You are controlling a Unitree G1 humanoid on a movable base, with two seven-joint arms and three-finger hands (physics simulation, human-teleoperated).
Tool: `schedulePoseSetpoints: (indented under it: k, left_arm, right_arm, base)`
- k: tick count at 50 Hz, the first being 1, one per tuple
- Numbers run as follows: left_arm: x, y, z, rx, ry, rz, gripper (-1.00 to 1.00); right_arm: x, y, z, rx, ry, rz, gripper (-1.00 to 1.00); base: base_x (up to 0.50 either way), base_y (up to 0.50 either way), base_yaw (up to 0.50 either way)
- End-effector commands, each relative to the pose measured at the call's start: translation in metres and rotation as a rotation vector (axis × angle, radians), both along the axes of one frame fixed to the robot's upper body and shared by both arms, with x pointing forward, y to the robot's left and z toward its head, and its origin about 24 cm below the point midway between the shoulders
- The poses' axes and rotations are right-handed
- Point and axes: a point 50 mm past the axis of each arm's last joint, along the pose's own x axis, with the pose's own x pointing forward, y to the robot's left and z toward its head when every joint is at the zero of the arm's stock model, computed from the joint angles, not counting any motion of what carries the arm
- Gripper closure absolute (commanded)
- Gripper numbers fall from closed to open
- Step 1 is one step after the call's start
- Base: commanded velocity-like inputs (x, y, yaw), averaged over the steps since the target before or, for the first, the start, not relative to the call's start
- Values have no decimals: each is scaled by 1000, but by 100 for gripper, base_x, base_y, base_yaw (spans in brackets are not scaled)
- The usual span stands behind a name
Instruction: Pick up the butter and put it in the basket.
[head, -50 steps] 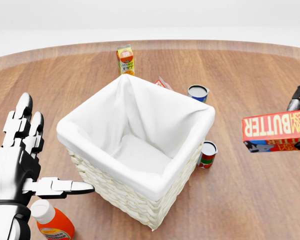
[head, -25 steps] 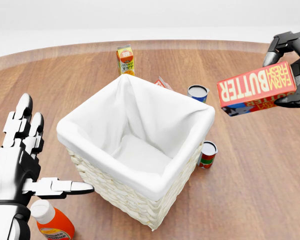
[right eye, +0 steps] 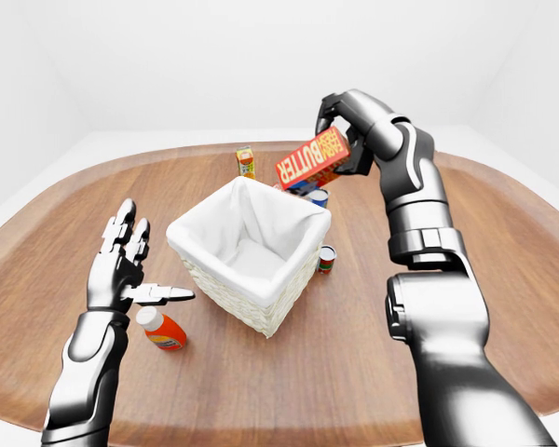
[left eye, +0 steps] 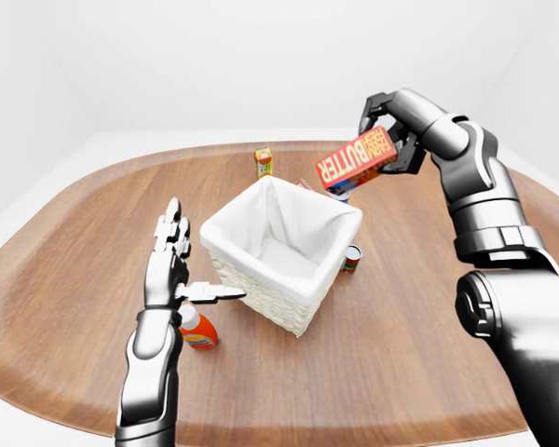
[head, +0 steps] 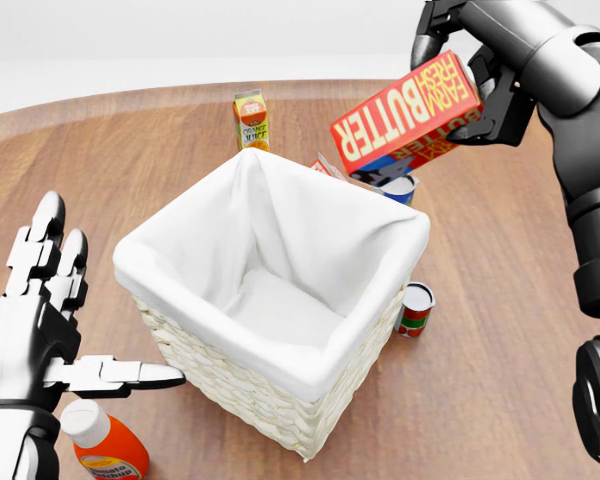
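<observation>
My right hand is shut on the red butter box and holds it tilted in the air, above the basket's upper right rim in the head view. The wicker basket with a white cloth lining stands in the middle of the wooden table, and its inside shows nothing but cloth. My left hand is open and empty, fingers spread, just left of the basket, apart from it.
An orange bottle with a white cap lies below my left hand. A juice carton stands beyond the basket. A blue-white can and a red-green can stand to the basket's right. A small red box peeks behind the rim.
My right hand has carried the butter box up and to the left, from the right edge of the view to above the basket's upper right rim. The left hand has stayed still.
</observation>
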Motion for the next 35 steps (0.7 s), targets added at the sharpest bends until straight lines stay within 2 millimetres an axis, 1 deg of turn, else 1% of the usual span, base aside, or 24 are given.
schedulePoseSetpoints:
  k: [1, 2, 3, 7, 13, 18, 24, 30, 31, 35]
  left_arm:
    - [1, 3, -3, -11, 12, 0, -100]
    - [1, 3, -3, -11, 12, 0, -100]
    - [1, 3, -3, -11, 13, -1, -100]
    - [1, 5, -5, -17, 22, 2, -100]
    - [2, 6, -8, -23, 34, 2, -100]
    - [2, 6, -11, -30, 45, -3, -100]
    - [3, 10, -14, -45, 60, -3, -100]
    - [4, 12, -19, -60, 81, -9, -100]
    - [5, 13, -20, -64, 85, -11, -100]
    - [5, 14, -23, -76, 86, -21, -100]
  right_arm:
    - [12, 50, 11, 14, -26, 68, 100]
    - [14, 53, 9, 14, -17, 70, 100]
    - [16, 59, 1, -20, 0, 60, 100]
    - [20, 71, -7, -42, 12, 52, 100]
    - [22, 89, -10, -59, 16, 63, 100]
    - [22, 98, -9, -67, 10, 72, 100]
    - [21, 111, -9, -124, -32, 74, 100]
    - [21, 121, -16, -156, -51, 81, 100]
    - [20, 124, -21, -163, -50, 85, 100]
    - [19, 131, -29, -185, -61, 90, 100]
  base:
    - [0, 0, 0]
    - [0, 0, 0]
    - [0, 0, 0]
    - [0, 0, 0]
    - [0, 0, 0]
    - [0, 0, 0]
    - [0, 0, 0]
    - [0, 0, 0]
    - [0, 0, 0]
    - [0, 0, 0]
